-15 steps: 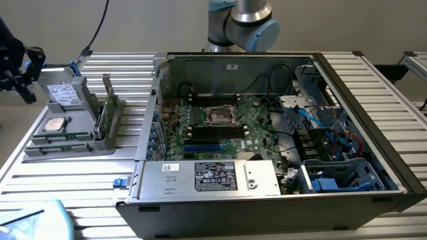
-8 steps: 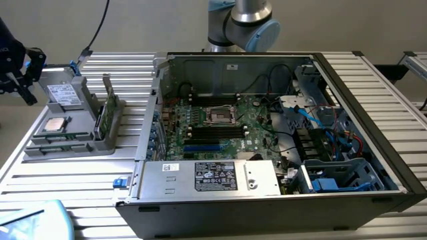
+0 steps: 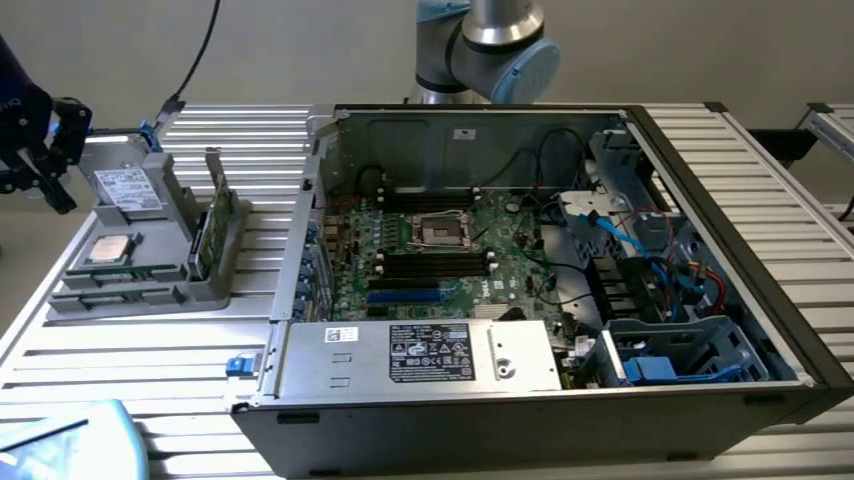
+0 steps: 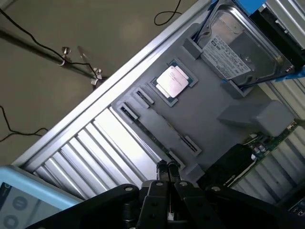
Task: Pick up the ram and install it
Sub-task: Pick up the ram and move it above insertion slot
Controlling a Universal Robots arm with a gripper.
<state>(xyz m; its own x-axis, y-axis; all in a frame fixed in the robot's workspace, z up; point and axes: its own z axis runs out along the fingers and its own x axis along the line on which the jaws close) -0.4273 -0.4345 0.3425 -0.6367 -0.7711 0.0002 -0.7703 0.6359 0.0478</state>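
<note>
The ram (image 4: 159, 131) is a thin green stick lying on edge in the slotted holders of a grey parts tray (image 4: 214, 109). In the exterior view the ram (image 3: 131, 272) sits at the tray's near end, just below the silver processor chip (image 3: 110, 247). My gripper (image 4: 167, 167) hangs above the tray's edge close to one end of the ram, fingers pressed together with nothing between them. The exterior view has the gripper (image 3: 56, 195) at the far left, beside the tray (image 3: 160, 300). The open computer case (image 3: 534, 260) holds the motherboard with its dark memory slots (image 3: 427, 265).
On the tray also sit a hard drive (image 4: 238, 43) and an upright green board with a metal bracket (image 3: 214, 215). A blue object (image 3: 67, 440) lies at the slatted table's near left corner. The case walls, cables (image 3: 641, 240) and a power supply (image 3: 427, 355) crowd the case.
</note>
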